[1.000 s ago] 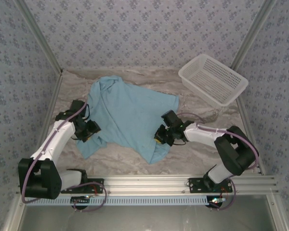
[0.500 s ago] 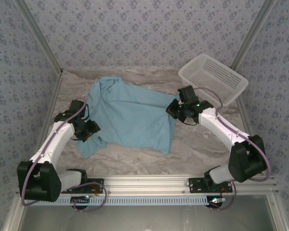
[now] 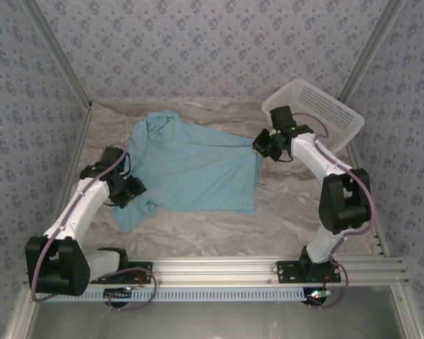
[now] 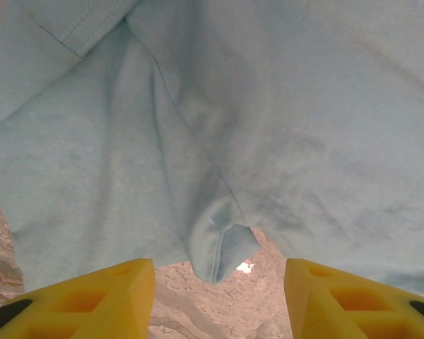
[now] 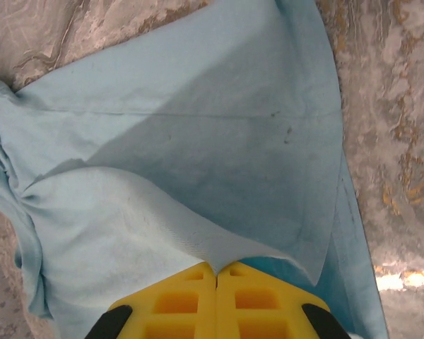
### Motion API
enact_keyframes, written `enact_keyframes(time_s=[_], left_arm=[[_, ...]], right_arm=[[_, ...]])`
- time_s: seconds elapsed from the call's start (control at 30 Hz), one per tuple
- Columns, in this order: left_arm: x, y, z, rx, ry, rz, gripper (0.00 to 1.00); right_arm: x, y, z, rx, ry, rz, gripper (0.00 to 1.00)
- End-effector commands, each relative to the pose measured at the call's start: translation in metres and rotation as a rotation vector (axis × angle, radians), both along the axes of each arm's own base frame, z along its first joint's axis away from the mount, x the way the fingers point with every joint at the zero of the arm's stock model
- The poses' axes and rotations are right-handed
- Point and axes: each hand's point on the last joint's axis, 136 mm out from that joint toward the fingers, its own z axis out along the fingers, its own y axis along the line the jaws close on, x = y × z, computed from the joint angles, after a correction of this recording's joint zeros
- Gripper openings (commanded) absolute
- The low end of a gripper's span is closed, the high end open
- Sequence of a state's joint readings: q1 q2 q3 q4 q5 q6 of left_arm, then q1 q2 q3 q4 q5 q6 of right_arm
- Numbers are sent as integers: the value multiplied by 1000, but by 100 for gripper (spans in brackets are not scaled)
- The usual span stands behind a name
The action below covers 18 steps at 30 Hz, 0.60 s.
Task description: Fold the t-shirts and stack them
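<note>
The t-shirt (image 3: 191, 173), plain light blue on the side that shows, lies spread over the middle of the marbled worktop (image 3: 297, 212). It is rumpled at the upper left, and one flap trails toward the lower left of the overhead view.

Nearest to me, left of centre in that view, my left hand (image 3: 131, 191) sits at the shirt's left edge. From the left wrist camera its yellow fingers (image 4: 85, 300) stand well apart in the bottom corners, so this hand is open. A small folded point of cloth hangs just beyond the gap, with worktop showing under it.

Farther back, right of centre, my right hand (image 3: 263, 145) is at the shirt's upper right corner. From the right wrist camera its two yellow fingers (image 5: 191, 300) are pressed together at the bottom of the frame, pinching the shirt's edge. The cloth rises to them in a taut sheet.

Just behind that hand, in the upper right of the overhead view, a white mesh basket (image 3: 325, 113) sits in the worktop's far right corner.
</note>
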State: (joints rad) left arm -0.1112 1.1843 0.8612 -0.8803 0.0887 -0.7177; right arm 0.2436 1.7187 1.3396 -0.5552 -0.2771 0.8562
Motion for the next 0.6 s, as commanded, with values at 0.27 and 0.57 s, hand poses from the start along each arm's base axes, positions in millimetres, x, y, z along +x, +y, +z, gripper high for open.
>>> enact_keyframes(time_s=[0.27, 0.57], left_arm=[[3, 8, 12, 43, -20, -11, 51], [-8, 11, 6, 65, 28, -22, 52]], right_arm=[[31, -15, -15, -55, 51, -9, 0], [69, -46, 2, -70, 19, -55, 0]])
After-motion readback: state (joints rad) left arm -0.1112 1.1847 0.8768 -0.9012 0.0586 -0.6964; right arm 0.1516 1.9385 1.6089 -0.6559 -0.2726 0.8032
